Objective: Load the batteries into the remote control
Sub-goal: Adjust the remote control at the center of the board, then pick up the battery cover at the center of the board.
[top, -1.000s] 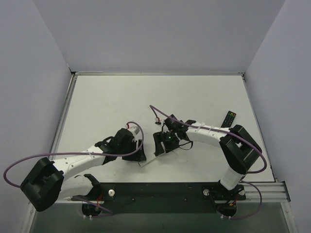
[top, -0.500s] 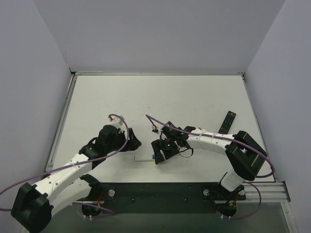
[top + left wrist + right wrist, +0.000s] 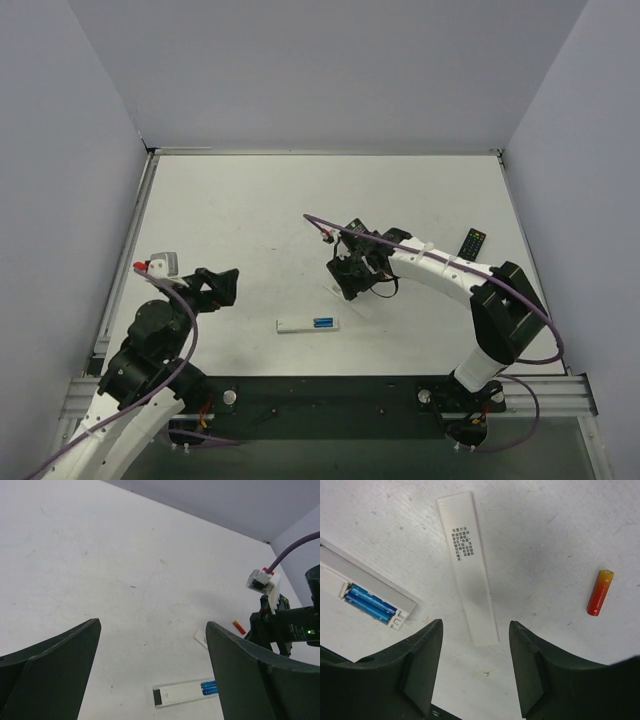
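Note:
The white remote control (image 3: 306, 325) lies flat near the table's front, back side up, compartment open. Two blue batteries (image 3: 323, 322) sit side by side in its right end. They also show in the left wrist view (image 3: 210, 687) and the right wrist view (image 3: 370, 605). The remote's dark patch (image 3: 158, 696) is at its left end. The loose white battery cover (image 3: 467, 567) lies beside the remote. My right gripper (image 3: 347, 283) is open and empty, hovering over the cover. My left gripper (image 3: 226, 285) is open and empty, well left of the remote.
A red battery (image 3: 599, 592) lies loose on the table right of the cover; it also shows in the left wrist view (image 3: 239, 626). A black remote (image 3: 471, 243) with coloured buttons lies at the right. Grey walls enclose the white table (image 3: 250, 210).
My left arm has pulled back from the remote to the left, near its base. My right gripper has lifted off the remote and moved back over the cover. The remote now lies uncovered.

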You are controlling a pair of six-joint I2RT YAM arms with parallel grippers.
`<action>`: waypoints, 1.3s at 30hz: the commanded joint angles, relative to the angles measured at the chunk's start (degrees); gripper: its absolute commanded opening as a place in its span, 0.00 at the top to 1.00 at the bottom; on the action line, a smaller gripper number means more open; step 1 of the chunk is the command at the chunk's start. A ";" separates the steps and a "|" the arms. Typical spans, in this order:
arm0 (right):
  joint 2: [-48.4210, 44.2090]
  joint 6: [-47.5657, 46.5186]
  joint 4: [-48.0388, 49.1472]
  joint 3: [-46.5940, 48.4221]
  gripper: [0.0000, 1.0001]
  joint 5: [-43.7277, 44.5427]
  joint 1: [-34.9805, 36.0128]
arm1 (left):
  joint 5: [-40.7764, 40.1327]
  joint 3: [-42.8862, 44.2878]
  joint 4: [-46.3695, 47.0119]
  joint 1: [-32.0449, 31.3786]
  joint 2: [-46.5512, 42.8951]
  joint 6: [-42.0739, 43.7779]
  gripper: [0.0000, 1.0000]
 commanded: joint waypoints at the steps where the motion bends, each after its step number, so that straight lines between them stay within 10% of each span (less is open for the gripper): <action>1: 5.01 -4.73 -6.53 3.93 0.50 2.89 0.72 | -8.40 2.75 -2.46 0.32 -8.26 8.23 0.03; 19: 18.99 -9.30 -10.13 11.85 0.51 6.31 4.14 | -13.42 1.17 -2.64 0.50 -18.12 14.40 0.04; 39: 14.52 -14.74 -13.38 15.01 0.91 10.43 6.69 | -13.43 1.00 -2.55 2.60 -17.95 14.32 0.04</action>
